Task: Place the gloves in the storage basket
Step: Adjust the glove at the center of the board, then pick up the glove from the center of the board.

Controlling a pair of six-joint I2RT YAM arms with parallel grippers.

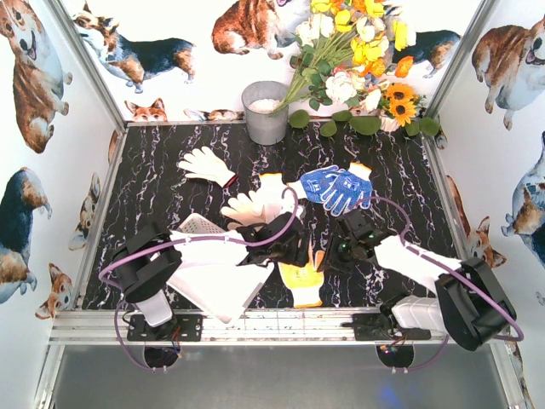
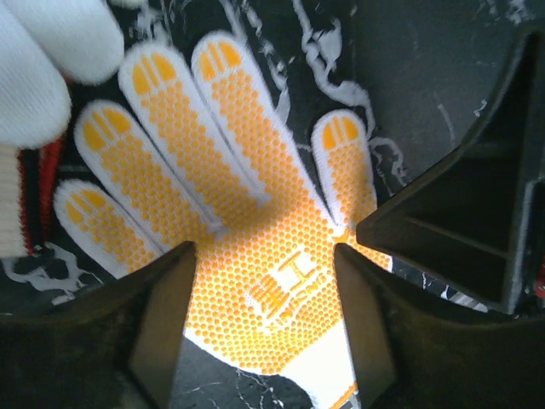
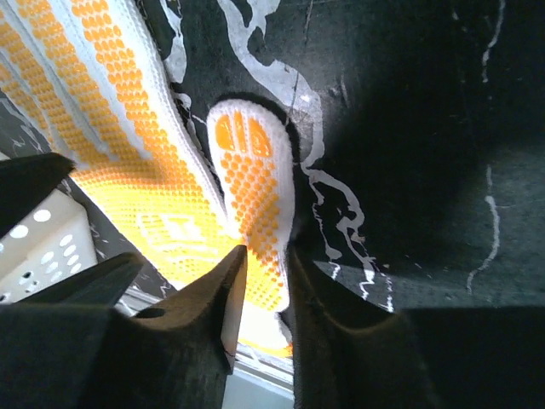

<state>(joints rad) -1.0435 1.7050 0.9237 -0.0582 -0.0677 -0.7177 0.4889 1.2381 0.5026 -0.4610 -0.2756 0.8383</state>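
A yellow-orange dotted glove lies palm up on the black marble table between my two grippers. My left gripper hangs low over its palm and is open, one finger on each side of the printed logo and neither pressing it. My right gripper is slightly open around the glove's thumb. The white storage basket sits under my left arm, and its perforated wall shows in the right wrist view. White gloves and blue dotted gloves lie further back.
A grey metal bucket stands at the back centre, with a bunch of flowers to its right. A white glove with a red cuff lies just left of the yellow one. The metal rail marks the near table edge.
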